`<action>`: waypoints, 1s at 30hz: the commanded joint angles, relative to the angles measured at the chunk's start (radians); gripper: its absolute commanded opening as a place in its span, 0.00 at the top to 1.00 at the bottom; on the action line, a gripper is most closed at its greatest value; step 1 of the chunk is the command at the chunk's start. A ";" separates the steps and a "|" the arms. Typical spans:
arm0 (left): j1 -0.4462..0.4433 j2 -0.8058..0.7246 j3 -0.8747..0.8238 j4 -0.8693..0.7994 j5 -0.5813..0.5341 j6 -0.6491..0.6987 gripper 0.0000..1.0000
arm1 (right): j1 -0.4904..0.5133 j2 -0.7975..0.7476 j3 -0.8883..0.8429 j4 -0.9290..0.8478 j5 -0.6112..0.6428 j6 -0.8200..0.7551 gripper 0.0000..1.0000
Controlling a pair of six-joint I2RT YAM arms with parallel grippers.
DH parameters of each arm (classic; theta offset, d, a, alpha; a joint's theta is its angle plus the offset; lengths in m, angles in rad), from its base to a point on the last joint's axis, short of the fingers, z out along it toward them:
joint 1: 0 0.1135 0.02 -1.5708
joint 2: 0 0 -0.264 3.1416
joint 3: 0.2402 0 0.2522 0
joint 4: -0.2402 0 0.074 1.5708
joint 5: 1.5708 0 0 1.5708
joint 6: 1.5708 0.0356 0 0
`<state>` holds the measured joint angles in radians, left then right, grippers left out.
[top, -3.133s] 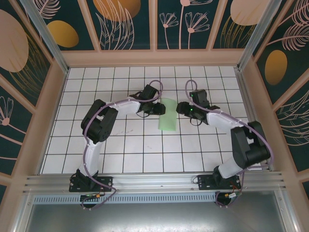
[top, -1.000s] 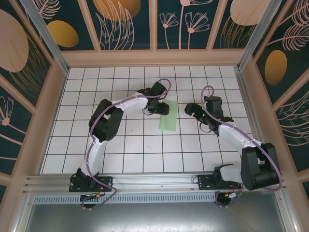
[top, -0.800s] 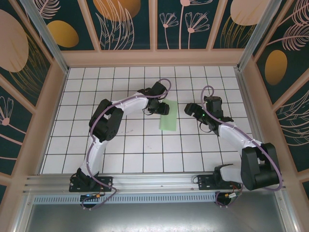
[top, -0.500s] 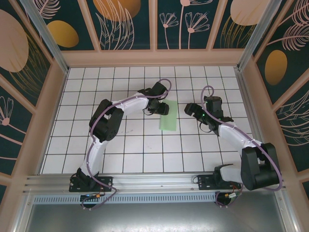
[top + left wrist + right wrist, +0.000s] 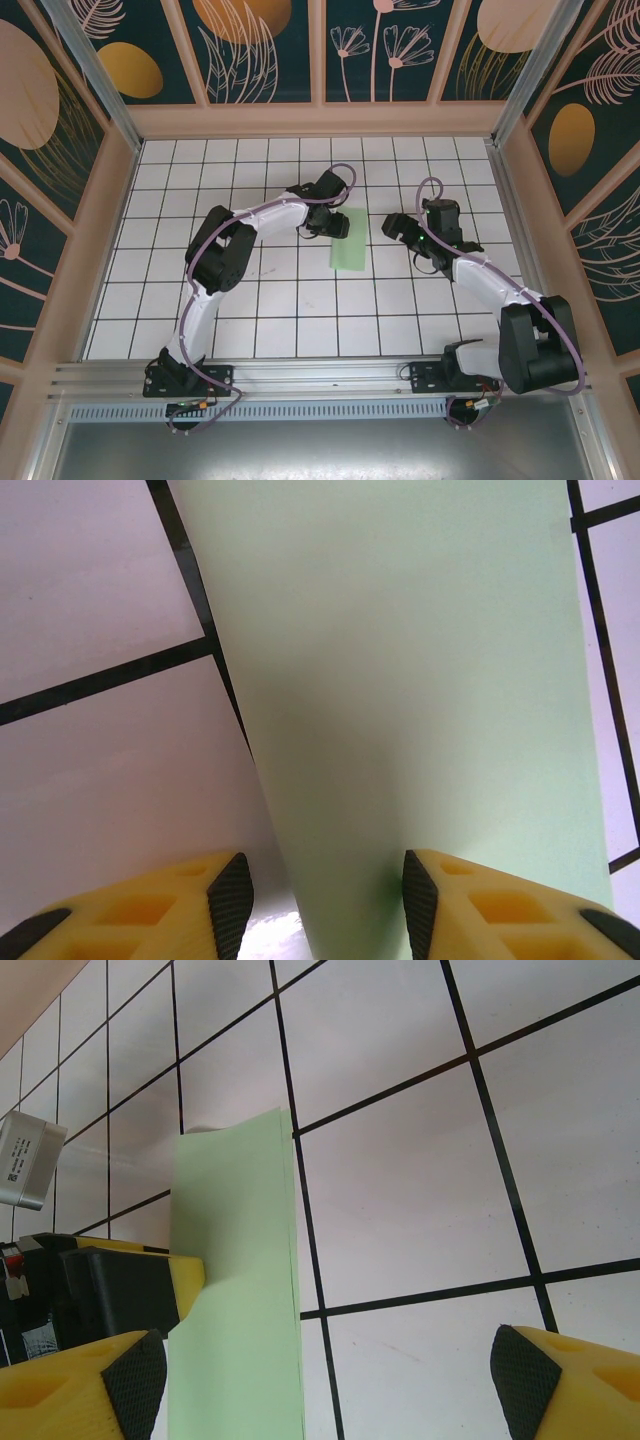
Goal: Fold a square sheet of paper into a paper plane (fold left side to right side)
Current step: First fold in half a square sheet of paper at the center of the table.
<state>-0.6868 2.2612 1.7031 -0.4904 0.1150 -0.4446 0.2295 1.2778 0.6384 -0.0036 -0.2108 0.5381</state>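
Left fingers point(image 5: 470, 910) — parted — straddle the paper point(image 5: 400, 680) edge.

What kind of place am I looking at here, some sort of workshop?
Probably a small enclosed robot test cell: a left arm and a right arm bolted to a metal rail, a gridded white tabletop, and leaf-patterned panels walling it in.

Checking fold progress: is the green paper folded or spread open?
Folded: the paper lies on the tiles as a narrow rectangle, not a square.
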 commanded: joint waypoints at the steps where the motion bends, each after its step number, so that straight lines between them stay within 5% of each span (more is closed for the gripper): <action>1: -0.006 0.080 -0.020 0.050 -0.007 0.021 0.51 | -0.006 -0.023 -0.019 0.020 -0.010 0.010 0.13; 30: -0.006 0.093 -0.013 0.046 0.003 0.037 0.47 | -0.005 -0.005 -0.023 0.040 -0.049 0.019 0.13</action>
<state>-0.6876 2.2612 1.7031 -0.4900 0.1223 -0.4294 0.2295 1.2778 0.6254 0.0040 -0.2379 0.5415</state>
